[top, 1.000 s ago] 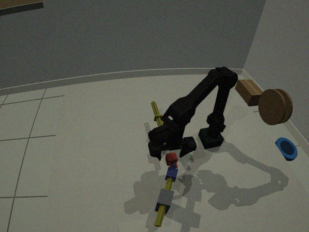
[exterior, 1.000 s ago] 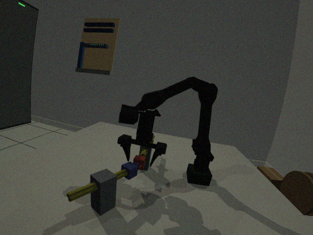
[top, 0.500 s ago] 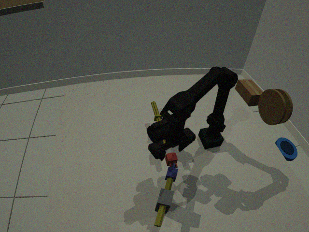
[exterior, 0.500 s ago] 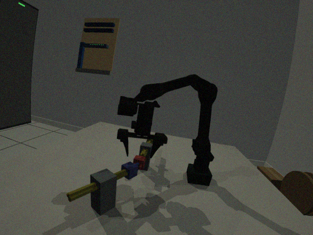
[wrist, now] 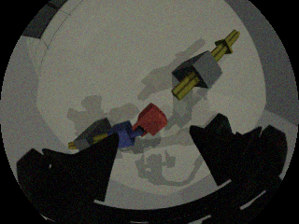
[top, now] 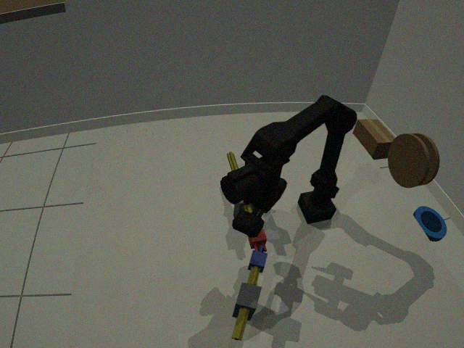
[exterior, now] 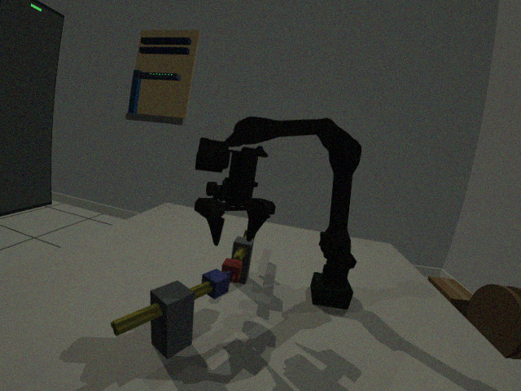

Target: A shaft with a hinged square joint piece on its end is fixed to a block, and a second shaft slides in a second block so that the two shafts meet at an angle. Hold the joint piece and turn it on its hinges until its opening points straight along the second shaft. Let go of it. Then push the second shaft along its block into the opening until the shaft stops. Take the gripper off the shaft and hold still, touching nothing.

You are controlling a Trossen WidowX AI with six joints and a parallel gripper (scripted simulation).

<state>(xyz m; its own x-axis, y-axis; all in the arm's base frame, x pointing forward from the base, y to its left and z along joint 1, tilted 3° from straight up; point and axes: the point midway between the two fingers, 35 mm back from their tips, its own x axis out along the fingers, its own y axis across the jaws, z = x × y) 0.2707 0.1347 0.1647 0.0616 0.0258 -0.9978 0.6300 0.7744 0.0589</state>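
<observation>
A red joint piece (top: pixel 257 239) (exterior: pixel 232 267) (wrist: pixel 151 119) sits next to a blue piece (top: pixel 258 259) (exterior: pixel 216 283) (wrist: pixel 122 133) on the end of a yellow shaft (top: pixel 239 325) (exterior: pixel 134 318). That shaft passes through the near grey block (top: pixel 247 296) (exterior: pixel 172 315). A second yellow shaft (top: pixel 232 161) runs into a far grey block (exterior: pixel 246 257), which my gripper mostly hides in the top view. My gripper (top: pixel 249 220) (exterior: pixel 233 239) (wrist: pixel 155 133) is open and empty. It hangs above the far block and the red piece and touches nothing. In the wrist view one grey block (wrist: pixel 200 71) shows at the upper right.
The arm's base (top: pixel 316 207) (exterior: pixel 332 290) stands to the right of the shafts. A wooden block (top: pixel 373 136) (exterior: pixel 452 290), a brown disc (top: pixel 410 161) (exterior: pixel 494 315) and a blue ring (top: pixel 430 222) lie by the right wall.
</observation>
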